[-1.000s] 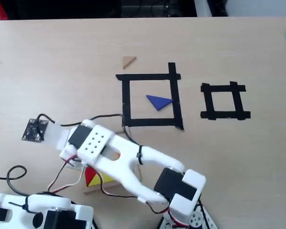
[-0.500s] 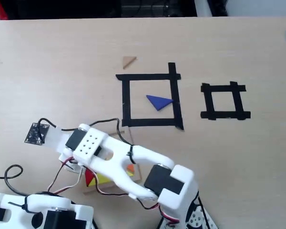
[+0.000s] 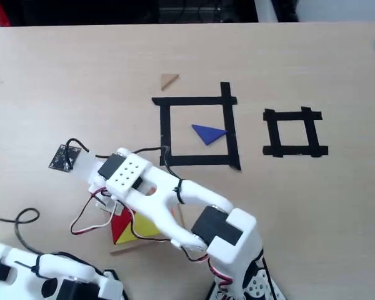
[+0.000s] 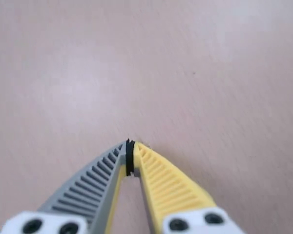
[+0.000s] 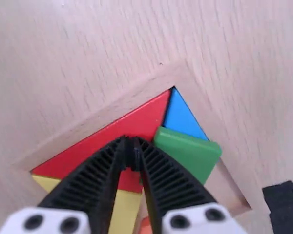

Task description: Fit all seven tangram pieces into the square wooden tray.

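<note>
The square wooden tray (image 5: 95, 117) holds a red triangle (image 5: 132, 126), a small blue triangle (image 5: 180, 117), a green piece (image 5: 188, 151) that sits higher than its neighbours, a yellow piece (image 5: 124, 209) and a sliver of orange (image 5: 145, 226). My right gripper (image 5: 133, 146) is shut, its black tips over the red triangle and beside the green piece. In the high view the right arm (image 3: 150, 190) covers most of the tray (image 3: 128, 247). A dark blue triangle (image 3: 209, 133) and a tan triangle (image 3: 169, 80) lie on the table. My left gripper (image 4: 129, 156) is shut over bare table.
The dark blue triangle lies inside a large black tape square (image 3: 166, 131); the tan one lies just beyond its far edge. A smaller tape square (image 3: 295, 150) is to the right. The left arm (image 3: 56, 281) sits at the near left corner with loose cables.
The right arm's wrist has swung away from the near edge and a little to the right, which bares more of the red and yellow pieces. The left arm has shifted slightly.
</note>
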`<state>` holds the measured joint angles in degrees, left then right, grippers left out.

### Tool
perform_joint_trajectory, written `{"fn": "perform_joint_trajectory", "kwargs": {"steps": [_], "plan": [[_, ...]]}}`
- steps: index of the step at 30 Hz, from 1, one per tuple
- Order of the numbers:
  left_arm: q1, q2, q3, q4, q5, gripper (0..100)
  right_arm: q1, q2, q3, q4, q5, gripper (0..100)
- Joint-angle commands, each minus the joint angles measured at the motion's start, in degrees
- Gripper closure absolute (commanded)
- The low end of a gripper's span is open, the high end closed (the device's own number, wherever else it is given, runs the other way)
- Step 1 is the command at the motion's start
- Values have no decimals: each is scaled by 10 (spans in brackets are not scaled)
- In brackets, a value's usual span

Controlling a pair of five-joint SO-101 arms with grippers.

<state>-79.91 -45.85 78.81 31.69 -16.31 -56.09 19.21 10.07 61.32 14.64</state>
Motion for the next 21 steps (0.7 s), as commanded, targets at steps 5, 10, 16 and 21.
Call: {"fn": "perform_joint_trajectory", "kwargs": {"steps": [5, 10, 16, 21], "plan": [[172, -9, -44, 89, 3, 970, 5, -89, -38, 47, 6, 987], [261, -9, -125, 142, 3, 970, 33, -211, -58, 129, 47, 987], [500, -4, -219, 280, 5, 970, 229, -352, -23, 171, 51, 987], [731, -3, -210, 288, 43, 970, 356, -457, 80, 168, 30, 987]]}}
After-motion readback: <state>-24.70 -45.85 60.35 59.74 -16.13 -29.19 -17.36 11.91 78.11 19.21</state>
